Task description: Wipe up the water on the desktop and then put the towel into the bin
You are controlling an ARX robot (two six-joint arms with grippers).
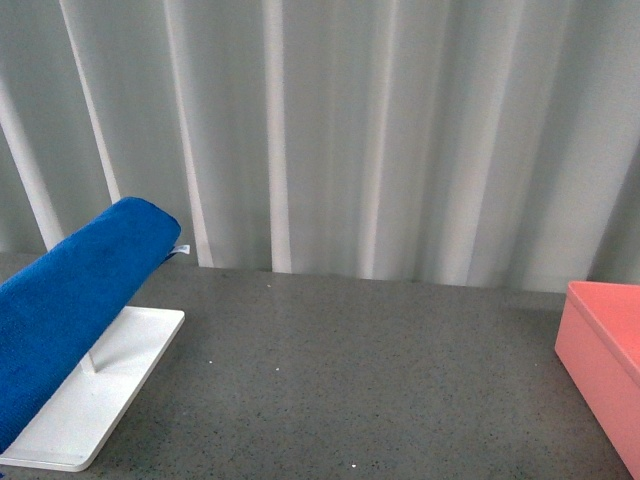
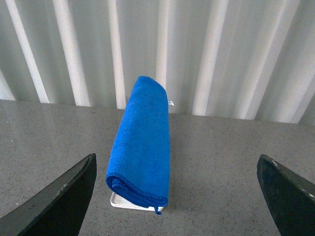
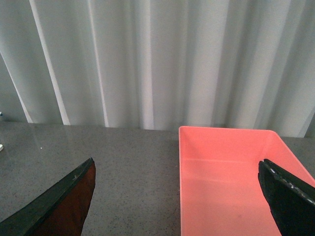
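The blue towel hangs folded over a rack on the white tray at the left of the dark grey desktop. In the left wrist view the towel lies ahead of my open left gripper, whose fingers stand wide apart and empty. The salmon-pink bin stands at the right edge. In the right wrist view the bin is empty and lies ahead of my open right gripper. No water shows clearly on the desktop. Neither arm shows in the front view.
A white pleated curtain closes off the far edge of the desktop. The white tray's rail is mostly hidden under the towel.
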